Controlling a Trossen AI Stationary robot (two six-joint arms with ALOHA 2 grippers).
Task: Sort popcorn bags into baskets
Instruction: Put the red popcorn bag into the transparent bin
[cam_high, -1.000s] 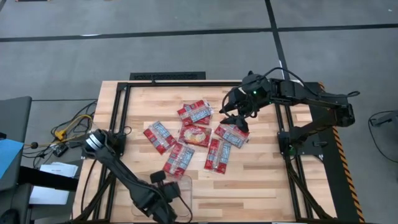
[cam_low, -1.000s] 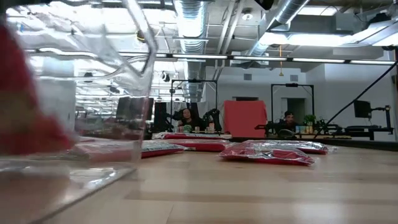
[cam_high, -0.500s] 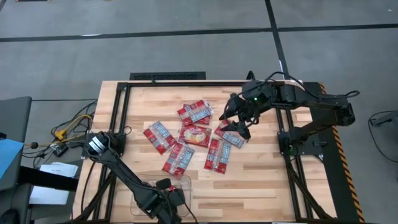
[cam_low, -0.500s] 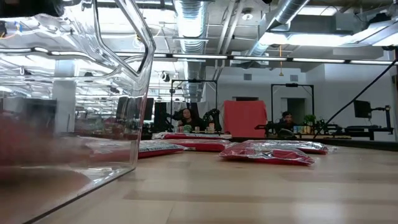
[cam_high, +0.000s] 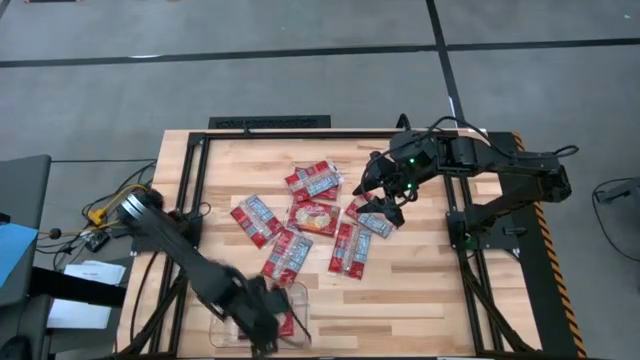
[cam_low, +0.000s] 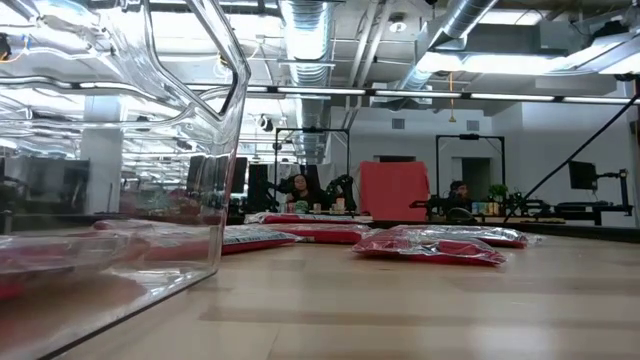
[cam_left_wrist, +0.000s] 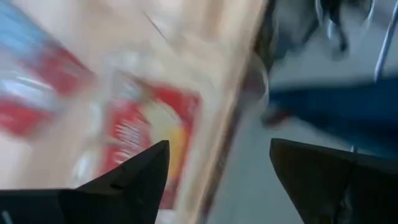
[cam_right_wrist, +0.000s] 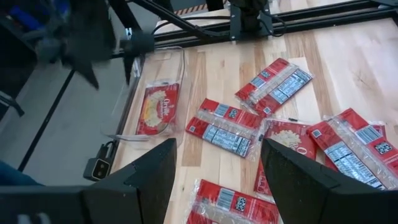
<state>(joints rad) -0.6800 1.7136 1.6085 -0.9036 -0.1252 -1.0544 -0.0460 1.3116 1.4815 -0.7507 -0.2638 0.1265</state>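
With fingers spread apart and empty, the right gripper (cam_high: 378, 196) hovers well above the nearest flat red popcorn packet (cam_high: 372, 217), nearer than the left arm.

A clear plastic basket (cam_high: 225, 330) with rounded corners sits at the near edge of the counter, left of centre. One red popcorn bag (cam_right_wrist: 153, 110) lies flat inside it, its yellow-cream popcorn picture facing up. The other popcorn bags (cam_high: 310, 222) lie flat in a loose cluster at the middle of the counter, the nearest one right beside the basket. Most of them show pale blue-grey panels on red; one near the middle (cam_high: 313, 217) shows the popcorn picture. Several touch or overlap at their edges, and they point in different directions.
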